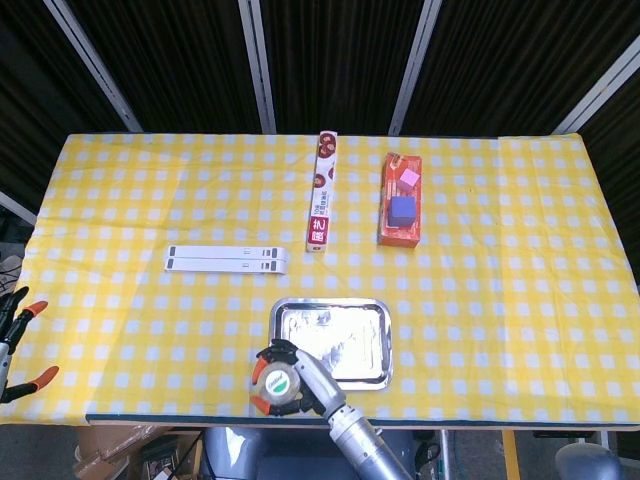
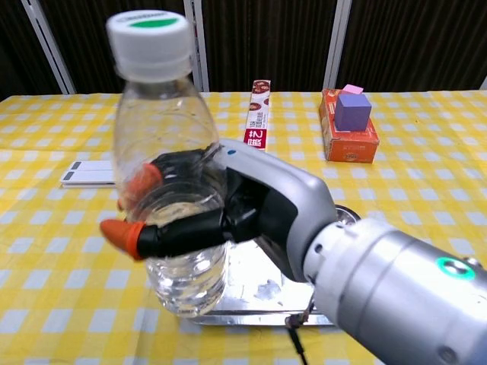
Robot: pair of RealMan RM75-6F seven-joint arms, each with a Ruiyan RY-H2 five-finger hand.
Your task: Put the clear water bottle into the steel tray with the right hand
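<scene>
The clear water bottle (image 2: 169, 175) with a white, green-topped cap (image 1: 277, 381) stands upright in the air, close to the chest camera. My right hand (image 2: 199, 207) grips it around the middle with orange-tipped fingers. In the head view the right hand (image 1: 300, 385) and bottle hang over the front left corner of the steel tray (image 1: 381, 340), near the table's front edge. From the chest camera the arm hides most of the tray (image 2: 347, 214). My left hand (image 1: 17, 343) shows at the far left edge, over the table's edge, fingers apart and holding nothing.
A long red-and-white box (image 1: 321, 190) and an orange box with a purple block on top (image 1: 400, 202) lie behind the tray. A flat white bar (image 1: 227, 258) lies to the tray's back left. The table's front edge runs just under the bottle.
</scene>
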